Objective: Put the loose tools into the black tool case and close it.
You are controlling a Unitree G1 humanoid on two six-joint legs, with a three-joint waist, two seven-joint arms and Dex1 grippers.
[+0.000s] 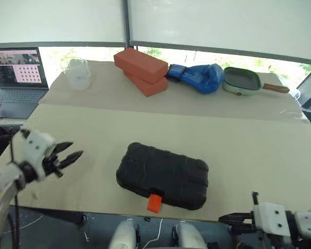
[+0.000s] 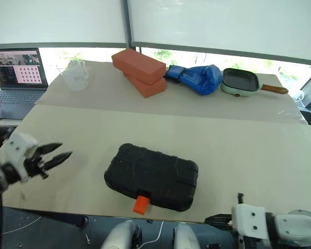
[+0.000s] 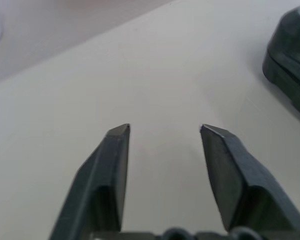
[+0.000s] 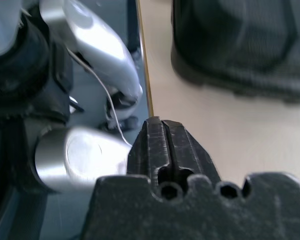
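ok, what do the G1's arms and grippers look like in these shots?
Both arms end in boxy white wrist housings. The left gripper has two slim black fingers, wedge-shaped and tapering to pointed tips. The right gripper has the same black fingers, with ribbed faces and a black base with round holes, set on a white block with small dark screw dots and a grey round joint behind it.

- The two head views look forward and down from above the near edge of the desk (image 1: 238, 150). They share nearly the whole scene: the closed black tool case (image 1: 163, 175) in the middle, and the bricks (image 1: 141, 70) and green pan (image 1: 242, 81) at the far side.
- The left wrist view sits low and close over the desk, looking along the left gripper (image 3: 165, 131). One corner of the case shows at its edge.
- The right wrist view looks along the right gripper (image 4: 161, 131) at the desk's near edge, with the case close by.
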